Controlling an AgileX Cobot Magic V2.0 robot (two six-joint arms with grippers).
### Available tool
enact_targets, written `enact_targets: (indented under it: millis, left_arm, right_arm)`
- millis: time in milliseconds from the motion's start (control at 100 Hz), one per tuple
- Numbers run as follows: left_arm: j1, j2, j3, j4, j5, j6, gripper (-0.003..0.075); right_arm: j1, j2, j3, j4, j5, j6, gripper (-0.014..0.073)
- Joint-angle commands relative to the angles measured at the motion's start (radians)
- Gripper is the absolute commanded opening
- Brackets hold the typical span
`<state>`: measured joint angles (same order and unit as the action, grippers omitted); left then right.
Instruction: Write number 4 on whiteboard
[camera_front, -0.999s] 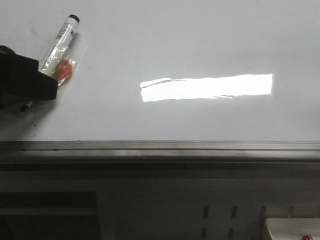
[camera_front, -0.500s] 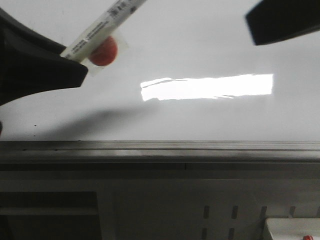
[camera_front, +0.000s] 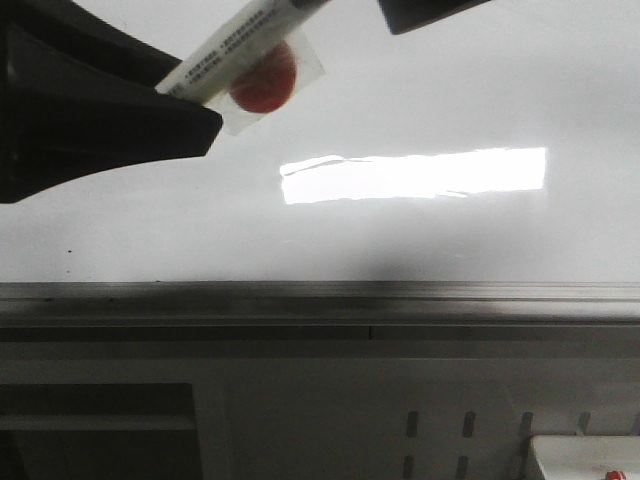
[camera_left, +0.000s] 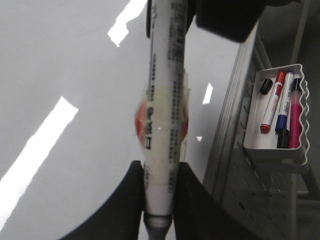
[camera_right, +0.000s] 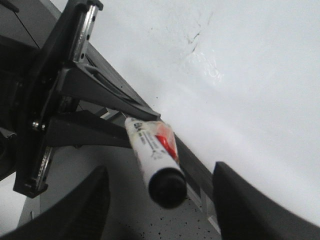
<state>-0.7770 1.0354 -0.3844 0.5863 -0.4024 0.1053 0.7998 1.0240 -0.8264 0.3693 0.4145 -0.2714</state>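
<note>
My left gripper (camera_front: 180, 105) is shut on the back end of a white marker pen (camera_front: 235, 45) with a black cap and a red disc taped to it (camera_front: 262, 82), and holds it raised over the whiteboard (camera_front: 450, 240). The left wrist view shows the pen (camera_left: 165, 100) pinched between the jaws of the left gripper (camera_left: 160, 190). My right gripper (camera_right: 162, 200) is open, its fingers (camera_right: 245, 200) either side of the pen's capped end (camera_right: 167, 187) without touching it; it also shows in the front view (camera_front: 430, 12). No number 4 shows on the board.
A grey metal rail (camera_front: 320, 295) runs along the board's near edge, with a perforated panel (camera_left: 250, 200) below. A white tray (camera_left: 277, 150) holding several spare markers hangs on that panel. Small dark smudges (camera_right: 195, 35) mark the board. A bright light reflection (camera_front: 415, 175) lies mid-board.
My left gripper has lifted the pen off the board and carried it up and to the right. My right gripper has come in from the upper right toward the cap end.
</note>
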Motion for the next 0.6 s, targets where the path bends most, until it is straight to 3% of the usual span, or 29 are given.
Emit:
enact_targets:
  millis: [0, 170, 310, 420, 530, 590]
  left_arm:
    - [-0.008, -0.016, -0.026, -0.015, -0.086, -0.005, -0.0020]
    - [-0.008, -0.016, -0.026, 0.008, -0.089, -0.005, -0.0020]
    - [-0.008, -0.016, -0.026, 0.008, -0.089, -0.005, -0.0020]
    - [-0.008, -0.016, -0.026, 0.008, -0.089, -0.005, -0.0020]
    - [-0.008, -0.016, -0.026, 0.008, -0.089, -0.005, -0.0020]
    - [-0.008, -0.016, -0.026, 0.008, -0.089, -0.005, -0.0020]
  right_arm:
    - [0.002, 0.010, -0.048, 0.009, -0.072, -0.014, 0.0392]
    - [0.002, 0.040, -0.051, 0.009, -0.102, -0.017, 0.0365]
    - [0.002, 0.045, -0.053, 0.009, -0.124, -0.017, 0.0290]
    - [0.002, 0.045, -0.053, 0.009, -0.118, -0.017, 0.0156]
    - [0.002, 0.045, -0.053, 0.009, -0.121, -0.017, -0.0064]
    - [0.002, 0.045, -0.053, 0.009, -0.110, -0.017, -0.0064]
